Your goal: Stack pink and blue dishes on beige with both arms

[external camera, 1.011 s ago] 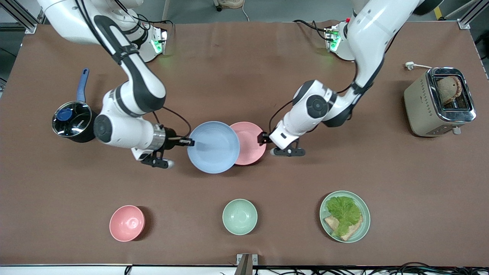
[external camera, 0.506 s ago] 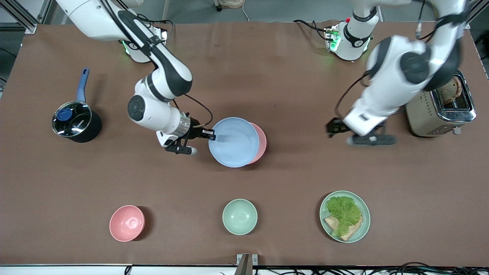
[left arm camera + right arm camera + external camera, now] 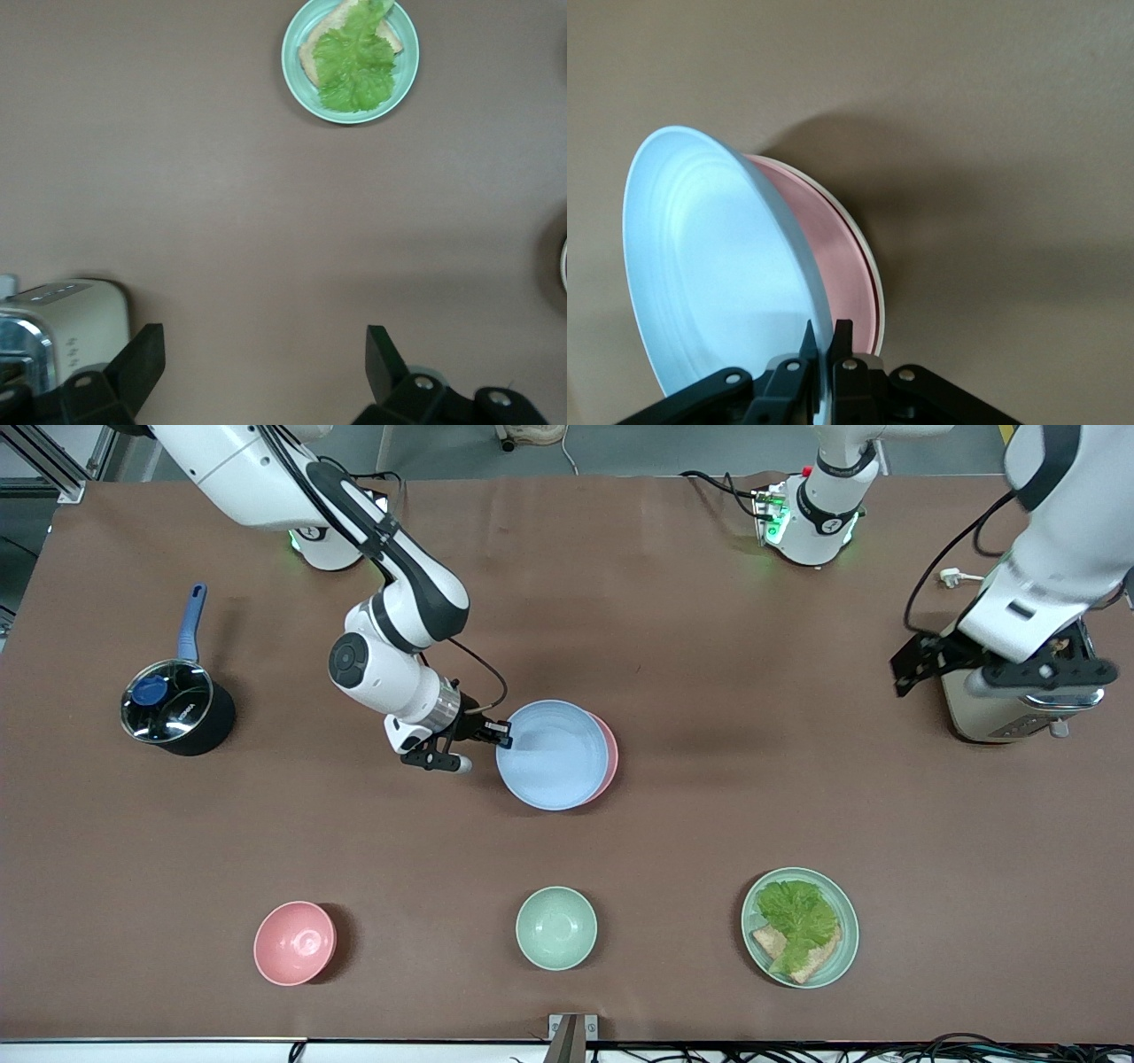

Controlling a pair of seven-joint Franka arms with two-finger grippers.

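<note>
My right gripper [image 3: 501, 733] is shut on the rim of the light blue plate [image 3: 551, 755]. The plate is tilted over the pale pink plate [image 3: 610, 755] and covers most of it. In the right wrist view the fingers [image 3: 843, 341] pinch the blue plate [image 3: 709, 266], and the pink plate [image 3: 842, 266] lies on the beige plate [image 3: 874, 274], of which only a thin cream rim shows. My left gripper [image 3: 911, 662] hangs open and empty beside the toaster; in the left wrist view this gripper [image 3: 263, 343] has only bare table between its fingers.
A toaster [image 3: 1019, 664] with bread stands at the left arm's end. A black pot [image 3: 175, 707] stands at the right arm's end. Nearer the front camera are a pink bowl [image 3: 295, 942], a green bowl [image 3: 556, 927] and a mint-green plate [image 3: 846, 948] with lettuce and bread.
The right gripper has carried the blue plate over the pink one. The left gripper has let go of the pink plate, risen and swung away to the toaster.
</note>
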